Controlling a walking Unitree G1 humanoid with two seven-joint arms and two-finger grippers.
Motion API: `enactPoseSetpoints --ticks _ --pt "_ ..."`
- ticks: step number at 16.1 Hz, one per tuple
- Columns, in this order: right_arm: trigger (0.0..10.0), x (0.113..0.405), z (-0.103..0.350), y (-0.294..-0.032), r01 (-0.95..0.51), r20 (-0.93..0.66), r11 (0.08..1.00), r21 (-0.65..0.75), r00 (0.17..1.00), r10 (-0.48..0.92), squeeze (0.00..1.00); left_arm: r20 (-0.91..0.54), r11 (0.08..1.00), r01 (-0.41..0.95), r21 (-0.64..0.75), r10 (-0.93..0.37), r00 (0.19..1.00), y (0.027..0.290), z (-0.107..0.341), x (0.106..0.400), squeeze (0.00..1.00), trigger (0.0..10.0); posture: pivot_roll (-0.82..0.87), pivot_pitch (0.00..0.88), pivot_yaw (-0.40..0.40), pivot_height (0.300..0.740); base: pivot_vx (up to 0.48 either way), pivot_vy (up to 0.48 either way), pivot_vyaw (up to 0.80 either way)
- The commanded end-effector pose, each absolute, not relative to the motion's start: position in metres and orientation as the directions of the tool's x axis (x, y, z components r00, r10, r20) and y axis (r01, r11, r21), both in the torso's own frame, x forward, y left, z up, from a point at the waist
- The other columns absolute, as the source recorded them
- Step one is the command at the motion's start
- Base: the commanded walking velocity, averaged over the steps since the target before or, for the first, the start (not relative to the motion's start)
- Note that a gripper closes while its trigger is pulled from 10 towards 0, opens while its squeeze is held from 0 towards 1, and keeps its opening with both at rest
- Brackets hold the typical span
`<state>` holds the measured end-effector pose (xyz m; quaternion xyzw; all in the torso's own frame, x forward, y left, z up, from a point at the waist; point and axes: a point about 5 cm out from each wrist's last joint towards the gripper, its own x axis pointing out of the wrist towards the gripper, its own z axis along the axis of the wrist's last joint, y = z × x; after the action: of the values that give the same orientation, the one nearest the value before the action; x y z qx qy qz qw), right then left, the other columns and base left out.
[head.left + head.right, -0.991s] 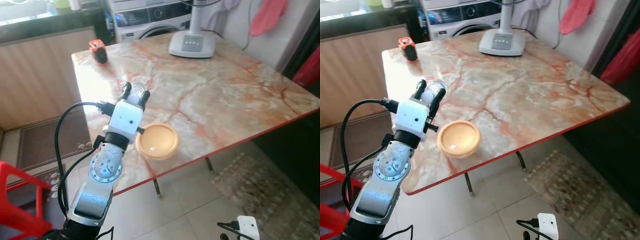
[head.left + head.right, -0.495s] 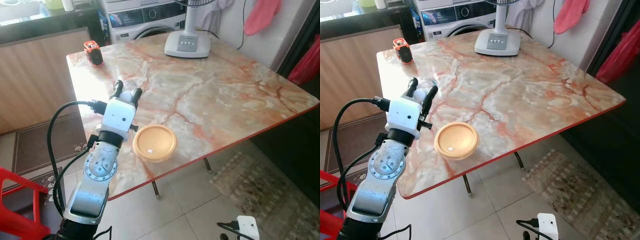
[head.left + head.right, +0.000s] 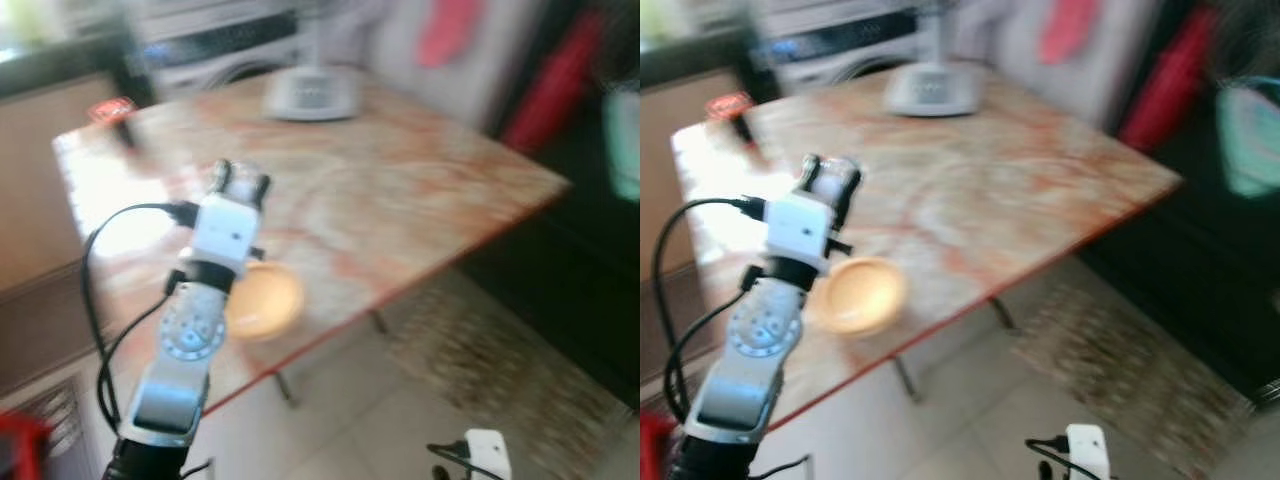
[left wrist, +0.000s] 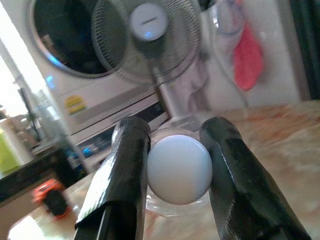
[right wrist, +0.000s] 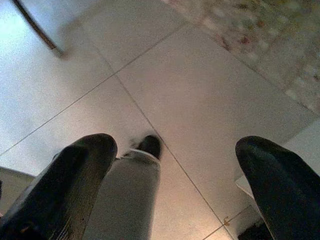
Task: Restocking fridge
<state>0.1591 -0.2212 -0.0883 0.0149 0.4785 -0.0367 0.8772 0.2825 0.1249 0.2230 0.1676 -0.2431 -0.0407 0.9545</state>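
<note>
My left gripper (image 3: 242, 180) is raised above the near left part of the marble table (image 3: 400, 190). It is shut on a small clear bottle with a white cap (image 4: 179, 169). In the left wrist view the two black fingers (image 4: 125, 165) press the cap from both sides, and the clear body shows just below it. The head views are blurred, so the bottle is only a pale blob between the fingertips there. My right gripper (image 5: 172, 150) hangs low over the tiled floor, open and holding nothing.
A tan bowl (image 3: 262, 300) lies near the table's front edge, beside my left arm. A fan base (image 3: 310, 95) stands at the far side, a small orange and black object (image 3: 115, 112) at the far left corner. A patterned rug (image 3: 480, 360) lies right of the table.
The whole picture has slid left and gone blurry, so the camera is turning right. The left gripper still holds the bottle in the same pose.
</note>
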Motion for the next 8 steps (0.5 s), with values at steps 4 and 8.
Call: enactPoseSetpoints --ticks 4,8 --pt "10.0 0.1517 -0.0901 -0.2276 0.09 -0.853 0.996 -0.024 0.517 -0.068 0.0 0.465 0.935 0.027 0.354 -0.201 0.862 0.1158 0.2253 0.2801 0.0 10.0 0.03 0.018 0.034 0.74 0.0 0.0 -0.8" --pt "10.0 0.1519 -0.0899 -0.2275 0.087 -0.853 0.996 -0.022 0.518 -0.064 0.0 0.465 0.936 0.035 0.351 -0.206 0.861 0.1142 0.2255 0.2802 0.0 10.0 0.03 0.017 0.034 0.74 0.0 0.0 -0.8"
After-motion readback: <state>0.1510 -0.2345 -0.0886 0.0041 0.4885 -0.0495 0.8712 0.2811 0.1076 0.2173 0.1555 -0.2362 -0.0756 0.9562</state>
